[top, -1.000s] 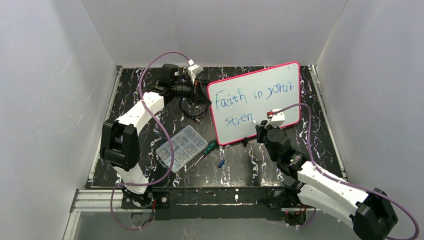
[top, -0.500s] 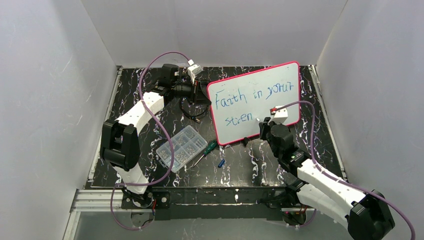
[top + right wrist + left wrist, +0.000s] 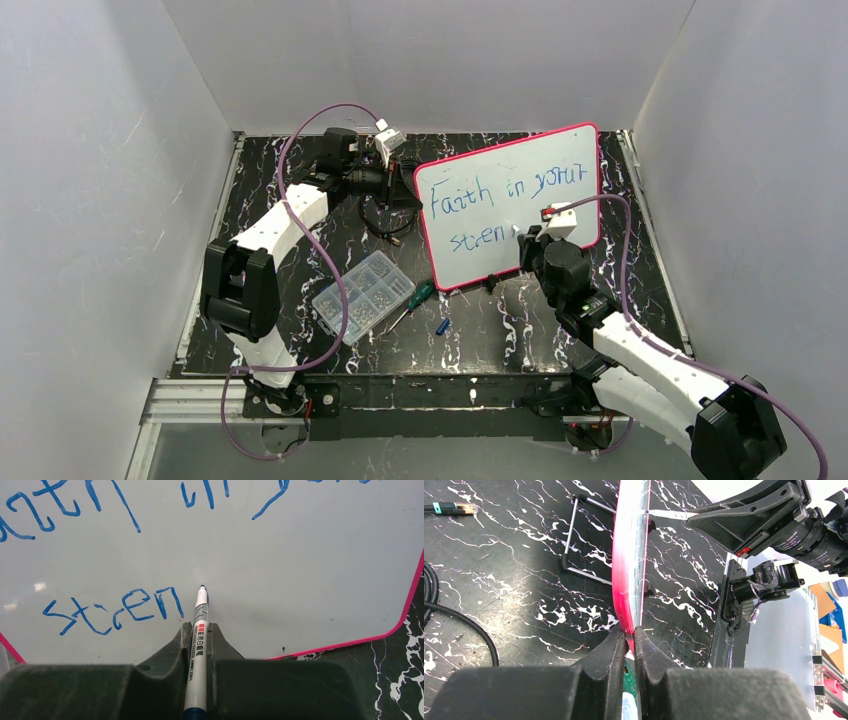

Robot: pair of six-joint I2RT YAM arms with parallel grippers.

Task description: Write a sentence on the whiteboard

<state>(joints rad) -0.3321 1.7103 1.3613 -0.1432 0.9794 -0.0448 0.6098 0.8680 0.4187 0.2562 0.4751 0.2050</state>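
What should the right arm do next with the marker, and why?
Probably start the letter g just right of the last n. The sentence on the whiteboard stops at "stren", the marker tip in the right gripper sits beside that n, and the left gripper pinches the board's edge.

We see bright, even, diffuse light. The whiteboard (image 3: 300, 570) carries a faint glare patch at left; a soft shadow darkens the table (image 3: 509, 580) beside it; wrist-view foregrounds look blurred.
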